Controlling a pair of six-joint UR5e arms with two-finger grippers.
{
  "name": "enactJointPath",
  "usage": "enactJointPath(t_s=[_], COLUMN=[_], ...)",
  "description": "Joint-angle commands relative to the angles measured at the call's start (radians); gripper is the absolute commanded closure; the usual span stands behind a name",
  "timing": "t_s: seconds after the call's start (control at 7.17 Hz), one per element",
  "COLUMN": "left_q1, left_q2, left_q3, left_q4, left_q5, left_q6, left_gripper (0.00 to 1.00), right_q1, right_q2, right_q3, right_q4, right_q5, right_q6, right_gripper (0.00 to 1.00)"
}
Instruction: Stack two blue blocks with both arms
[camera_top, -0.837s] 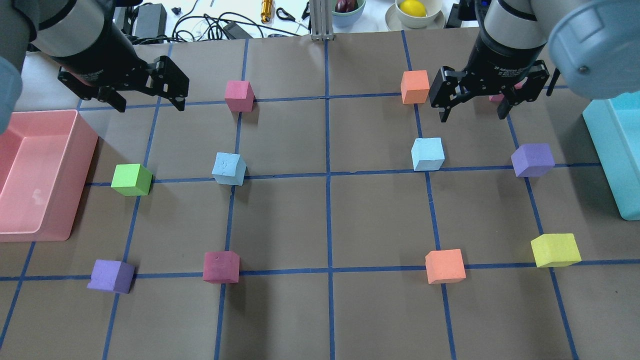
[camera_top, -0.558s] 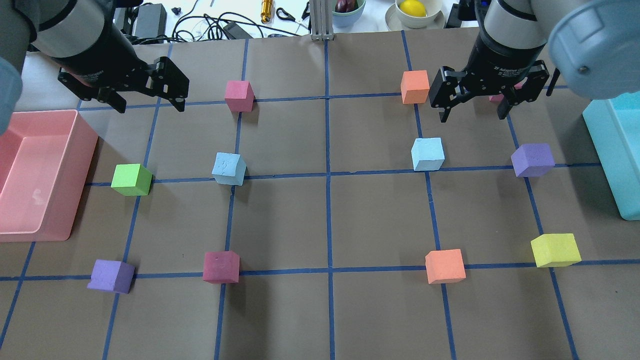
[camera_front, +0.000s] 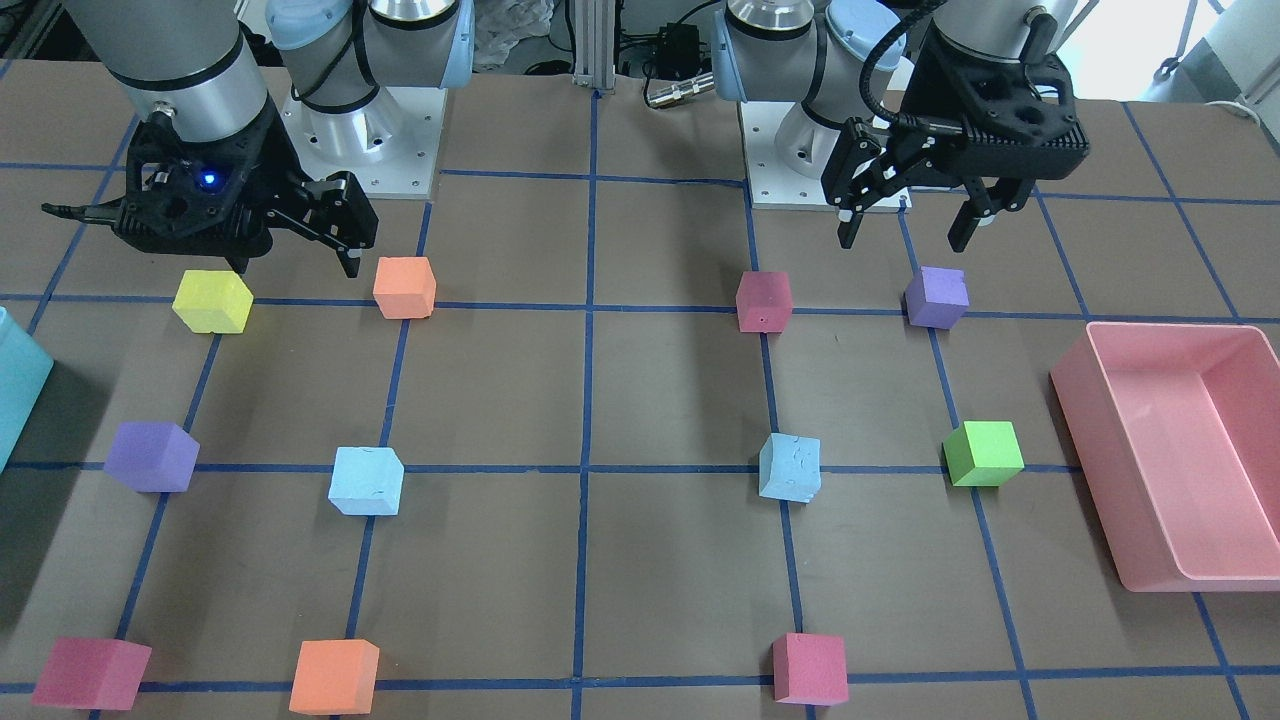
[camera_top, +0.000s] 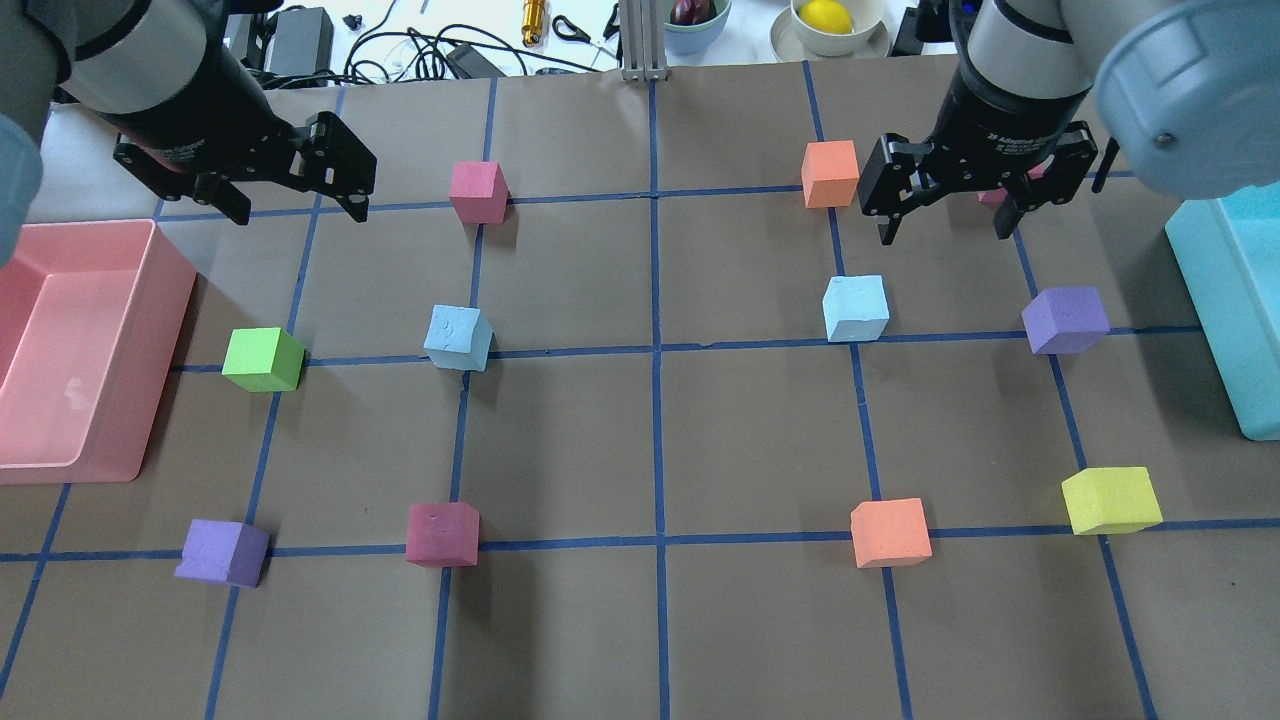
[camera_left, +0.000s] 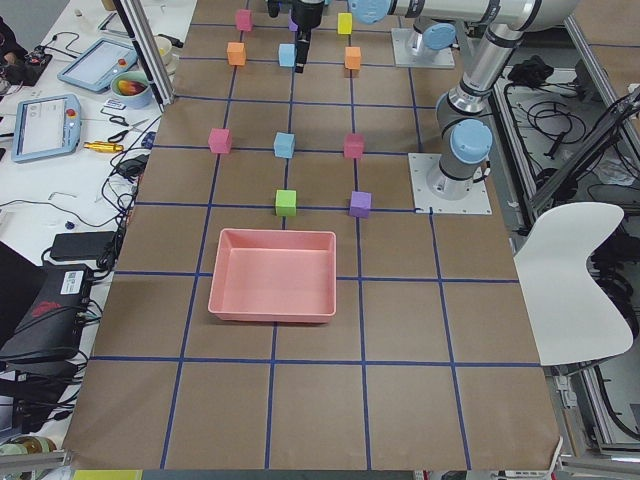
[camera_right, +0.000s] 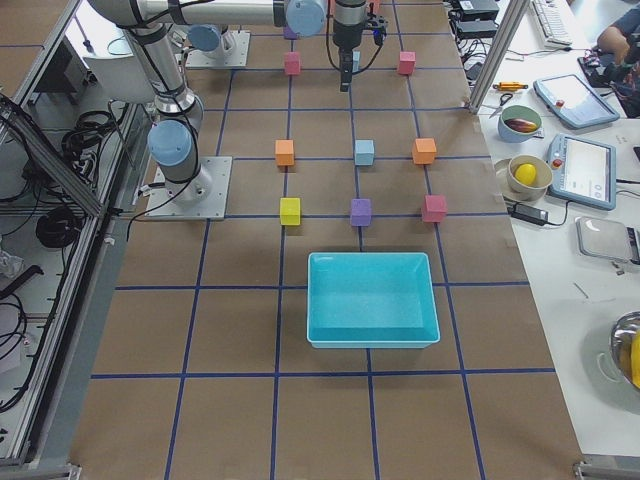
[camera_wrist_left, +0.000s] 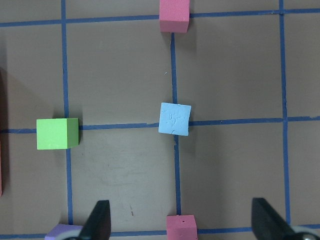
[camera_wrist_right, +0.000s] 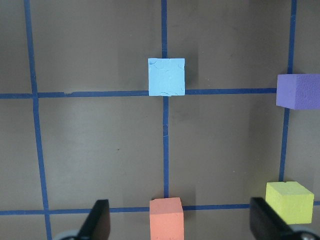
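— Between the left gripper's (camera_top: 303, 215) fingers (camera_wrist_left: 98, 221) you have only air. They are spread wide and touch nothing. The right gripper (camera_top: 944, 235) is the same, with its fingers (camera_wrist_right: 98, 220) splayed and empty.

— So where are my blocks?

— Both sit on the table (camera_top: 660, 450), nearer your edge than the robot's edge. The left block (camera_top: 458, 338) is in the left half and the right block (camera_top: 856, 307) is in the right half. They are well apart, each on a tape crossing. Each gripper hangs high over its own half. Each wrist camera looks straight down and shows its block ahead of the fingers, not between them.

— Which step am I in?

— I'd call it the very start, the reach: nothing is grasped and nothing is stacked.

— And next?

— Bring each gripper forward over its block, then down, with the jaws square to two flat faces. The left block sits a little turned against the tape, so you may want some wrist rotation there. The green block (camera_top: 263, 359) and purple block (camera_top: 1065, 320) stand well clear, so you have room. After that, I'd have one arm set its block near the centre line and the other place its block on top. The blocks look dented and soft, so I'd pinch gently.
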Motion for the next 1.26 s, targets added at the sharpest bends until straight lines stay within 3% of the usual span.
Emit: enactJointPath(t_s=[0.0, 0.28, 0.56, 0.84, 1.12], left_q1=[0.001, 0.001, 0.009, 0.009, 0.009], left_q2=[-0.002, -0.002, -0.003, -0.005, -0.003], left_q3=[0.005, 0.003, 0.008, 0.009, 0.006], left_q4=[0.0, 0.0, 0.0, 0.0, 0.0], left_q5=[0.0, -0.002, -0.005, -0.005, -0.006], left_q6=[-0.001, 0.001, 0.004, 0.004, 0.004], left_gripper=[0.0, 0.0, 0.0, 0.0, 0.0], right_q1=[-0.006, -0.006, -0.006, -0.006, -0.006], right_q2=[0.02, 0.174, 0.259, 0.362, 0.408], right_q3=[0.012, 0.013, 0.017, 0.017, 0.019], right_q4=[-0.013, -0.171, -0.204, -0.319, -0.321], right_q5=[0.003, 0.003, 0.003, 0.003, 0.013], right_q6=[-0.001, -0.003, -0.016, -0.033, -0.033], right_gripper=[0.0, 0.0, 0.0, 0.0, 0.0])
